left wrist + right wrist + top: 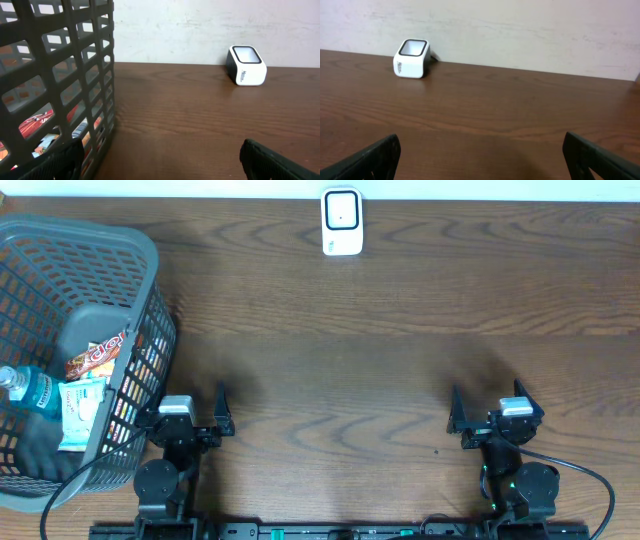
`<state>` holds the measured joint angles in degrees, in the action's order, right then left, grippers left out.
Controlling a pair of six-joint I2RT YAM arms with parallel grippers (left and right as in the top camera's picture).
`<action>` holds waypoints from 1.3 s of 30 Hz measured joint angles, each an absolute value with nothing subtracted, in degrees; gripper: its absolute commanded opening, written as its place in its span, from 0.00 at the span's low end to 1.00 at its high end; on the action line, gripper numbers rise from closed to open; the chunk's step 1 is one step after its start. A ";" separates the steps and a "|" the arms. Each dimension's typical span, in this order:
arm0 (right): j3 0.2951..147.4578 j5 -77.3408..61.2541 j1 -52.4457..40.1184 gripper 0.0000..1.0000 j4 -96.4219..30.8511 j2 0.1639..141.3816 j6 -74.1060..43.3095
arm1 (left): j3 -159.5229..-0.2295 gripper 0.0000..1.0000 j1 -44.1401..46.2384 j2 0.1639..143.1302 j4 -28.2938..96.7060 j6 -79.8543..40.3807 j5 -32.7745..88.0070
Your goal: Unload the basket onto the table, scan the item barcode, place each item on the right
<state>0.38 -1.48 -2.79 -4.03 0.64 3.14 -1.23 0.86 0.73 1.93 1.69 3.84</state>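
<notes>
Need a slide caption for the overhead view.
Left tool and right tool open, empty; items in gray basket; scanner at far edge.

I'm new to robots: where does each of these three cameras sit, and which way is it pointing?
Overhead: fixed above the table, looking straight down; shows the left claw and right claw, both open, the basket and the white scanner.
Left wrist: on the left arm, low, facing the far wall; its own fingers frame the basket and scanner.
Right wrist: on the right arm, low, facing likewise; its fingers frame the scanner.
Shared: both wrist views show the scanner by the wall.
</notes>
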 measured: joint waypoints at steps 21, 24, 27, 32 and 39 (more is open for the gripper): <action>0.38 -1.48 -2.79 0.99 -4.03 0.64 3.14 | -4.10 1.00 0.86 0.89 3.99 1.17 17.52; 0.38 -1.48 -2.79 0.99 -4.03 0.64 3.14 | -8.88 1.00 0.86 2.72 3.97 -0.30 21.26; 0.38 -1.48 -2.79 0.99 -4.05 0.69 3.14 | -14.41 0.99 0.86 6.15 4.08 -1.34 23.51; 0.38 -1.48 -2.79 0.99 -4.03 0.73 3.14 | -25.54 1.00 0.86 14.35 6.26 -3.42 26.26; 0.38 -1.48 -2.79 0.99 -4.08 0.73 3.14 | -47.22 1.00 0.89 29.50 26.09 -4.49 29.58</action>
